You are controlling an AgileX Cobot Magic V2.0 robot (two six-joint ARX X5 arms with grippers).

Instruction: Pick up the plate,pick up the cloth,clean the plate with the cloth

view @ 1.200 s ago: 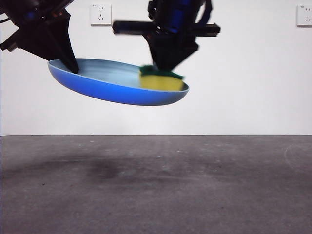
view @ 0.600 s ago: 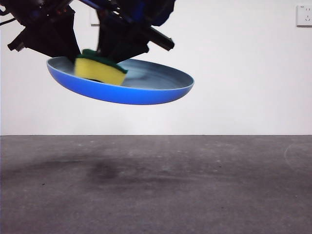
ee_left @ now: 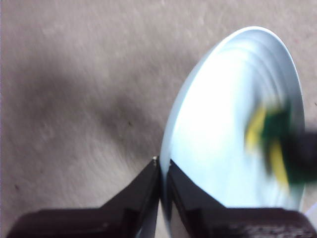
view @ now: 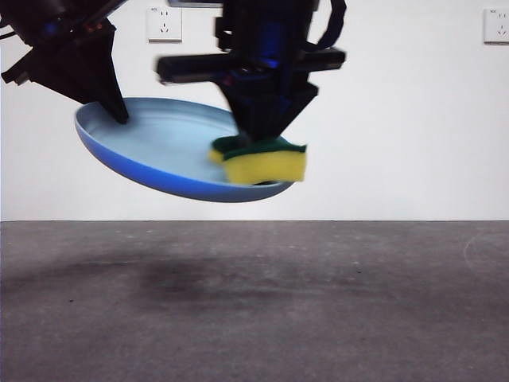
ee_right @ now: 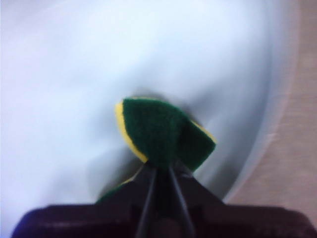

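Observation:
The light-blue plate (view: 159, 151) hangs tilted in the air above the table. My left gripper (view: 115, 107) is shut on its rim at the left; in the left wrist view the jaws (ee_left: 162, 163) pinch the plate's edge (ee_left: 228, 124). My right gripper (view: 266, 135) is shut on the cloth (view: 262, 163), a yellow sponge with a green layer on top, and presses it on the plate's right part near the rim. In the right wrist view the cloth (ee_right: 161, 131) lies folded against the plate (ee_right: 74, 74). The cloth shows blurred in the left wrist view (ee_left: 270, 141).
A grey table (view: 254, 302) lies below, with a white wall behind it. Two wall sockets (view: 164, 24) sit high on the wall, one at the far right (view: 496, 25).
My right gripper has swept the cloth across the plate: from the right end to the left end, then back to the right. The plate now tilts more toward the camera.

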